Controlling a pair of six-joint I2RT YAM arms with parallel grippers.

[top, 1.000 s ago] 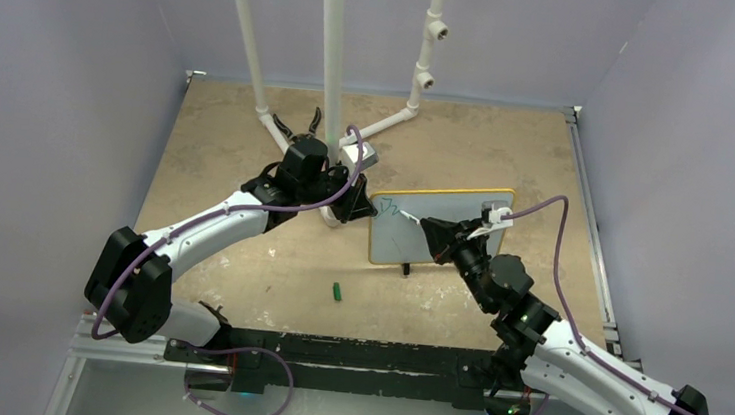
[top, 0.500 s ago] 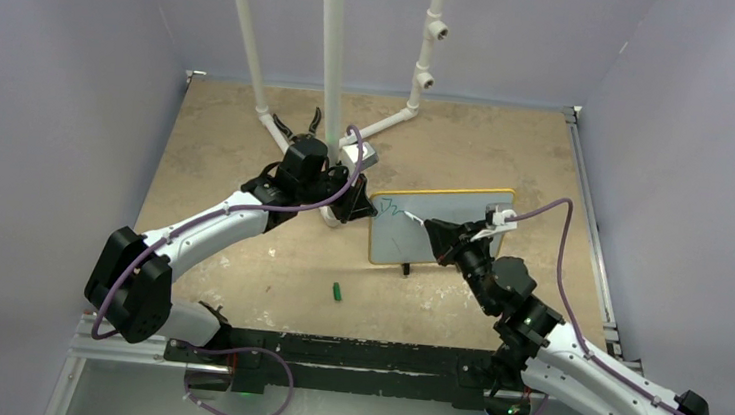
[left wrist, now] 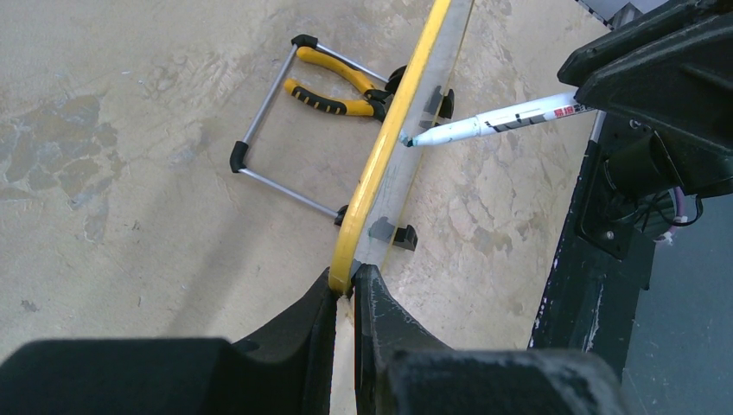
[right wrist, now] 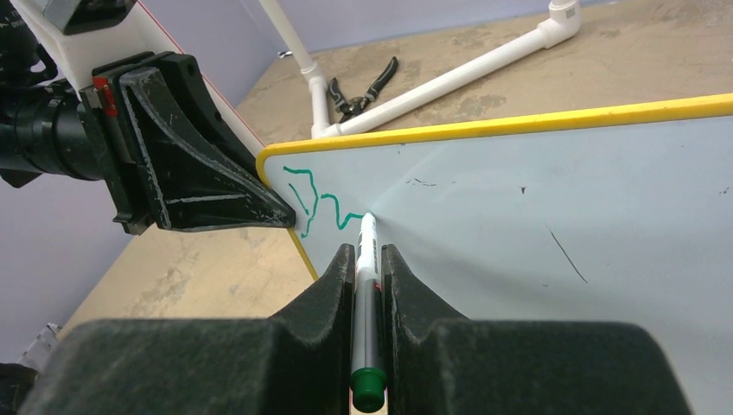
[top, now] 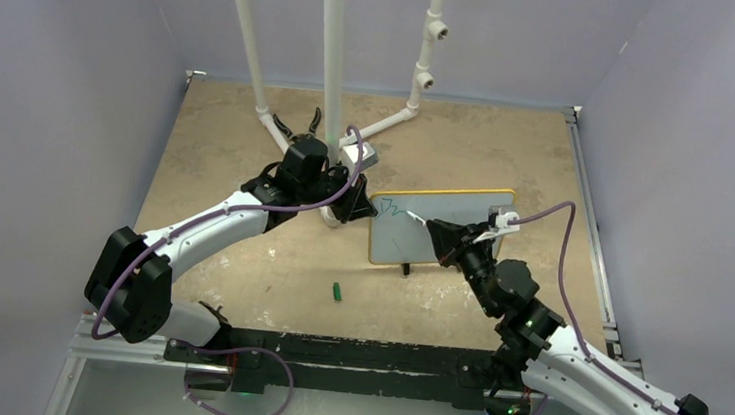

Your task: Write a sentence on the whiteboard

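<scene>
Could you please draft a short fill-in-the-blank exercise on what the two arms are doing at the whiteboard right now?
1. The left gripper is shut on the whiteboard at its ____ rim.
2. The right gripper holds a ____ whose tip touches the board's white face.
3. The lettering near the board's upper left corner is ____ in colour.

Missing words: yellow; marker; green.

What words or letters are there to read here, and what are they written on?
Green lettering on the whiteboard: only a couple of squiggly strokes, no word to read.
Print on the marker: red and black marks, too small to read.
No other text that I can see.
</scene>
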